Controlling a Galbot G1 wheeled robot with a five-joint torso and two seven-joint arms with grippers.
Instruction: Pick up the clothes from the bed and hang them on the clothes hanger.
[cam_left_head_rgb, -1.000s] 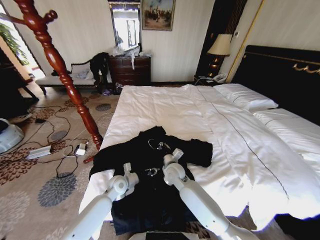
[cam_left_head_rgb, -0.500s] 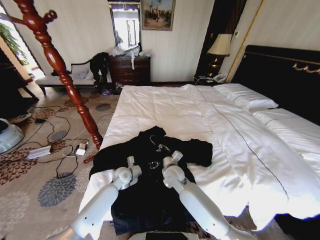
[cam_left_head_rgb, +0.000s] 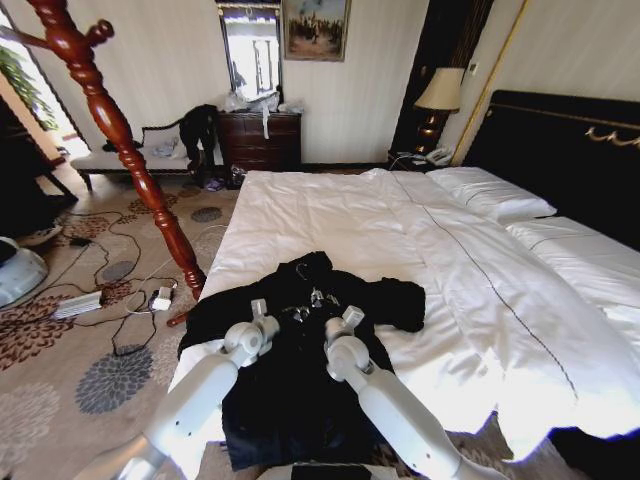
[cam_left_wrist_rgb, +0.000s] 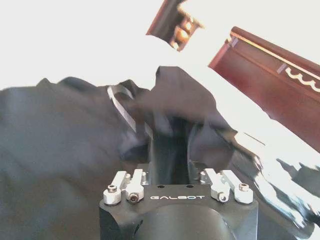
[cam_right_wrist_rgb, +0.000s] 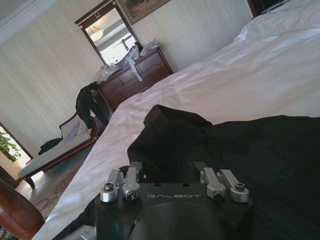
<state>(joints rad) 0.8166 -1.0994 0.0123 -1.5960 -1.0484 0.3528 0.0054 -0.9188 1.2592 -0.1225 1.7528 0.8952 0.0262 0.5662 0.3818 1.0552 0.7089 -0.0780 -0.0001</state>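
You have the black clothes (cam_left_head_rgb: 300, 350) spread flat on the near corner of the bed (cam_left_head_rgb: 330, 215), lying on the white duvet with the collar end pointing toward the dresser wall. Both of your 2 grippers sit low over the upper part of the garment. Your left gripper (cam_left_head_rgb: 297, 313) is just beside the collar area; in its wrist view the black fingers (cam_left_wrist_rgb: 156, 150) stand narrowly apart over the fabric, close by a slim metallic strip that may be part of the clothes hanger (cam_left_wrist_rgb: 122, 107). Your right gripper (cam_left_head_rgb: 328, 300) is just beside it over the same dark cloth, and you cannot tell from the views how wide it stands
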